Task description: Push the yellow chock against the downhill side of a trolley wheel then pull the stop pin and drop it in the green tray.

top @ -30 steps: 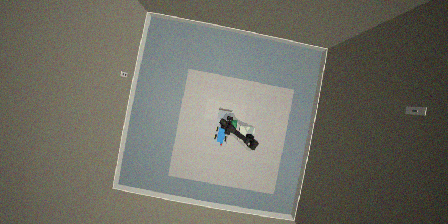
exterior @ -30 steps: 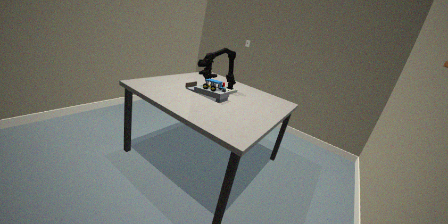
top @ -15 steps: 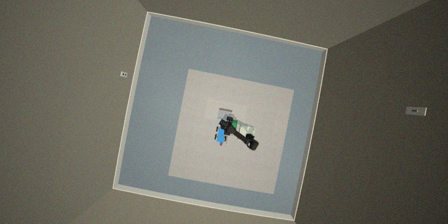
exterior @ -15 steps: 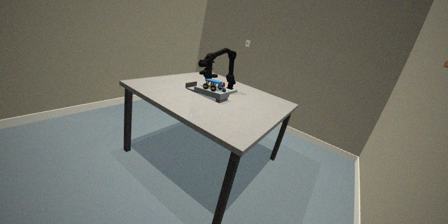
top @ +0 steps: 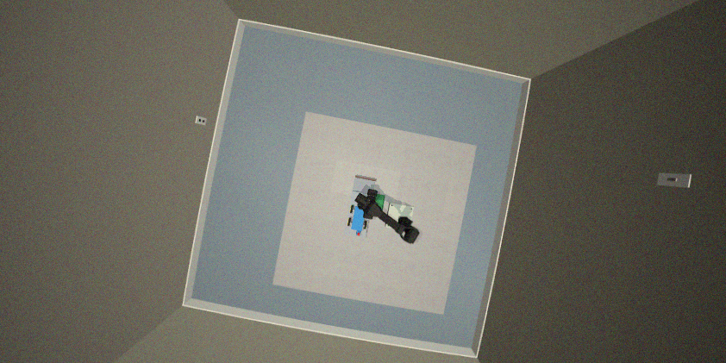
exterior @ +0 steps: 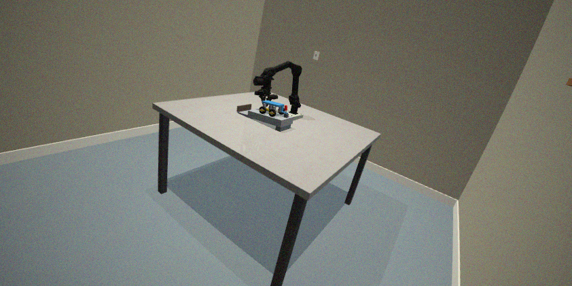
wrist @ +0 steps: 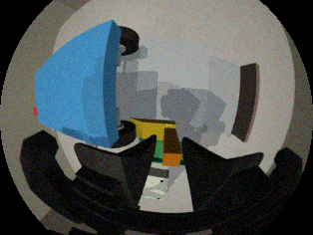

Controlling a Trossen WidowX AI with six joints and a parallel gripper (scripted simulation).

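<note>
The blue trolley (top: 358, 218) (exterior: 273, 103) (wrist: 85, 90) stands on the ramp (exterior: 261, 116) (wrist: 189, 65). The red head of the stop pin (top: 358, 234) (exterior: 285, 107) (wrist: 35, 111) shows at its uphill end. The yellow chock (wrist: 150, 128) is low on the downhill side of the near wheel (wrist: 125, 135), its end at or very close to that wheel; contact cannot be told. My gripper (wrist: 169, 139) is partly open, its fingers on either side of the orange handle (wrist: 171, 158) with gaps showing. The green tray (top: 379, 201) (wrist: 158, 148) lies beside the ramp, partly hidden by the arm and chock.
A brown end board (top: 366, 178) (exterior: 244, 107) (wrist: 248, 100) stands across the ramp's downhill end. A pale plate (top: 401, 209) (wrist: 155, 191) lies by the arm's base. The trolley's body is close beside my fingers.
</note>
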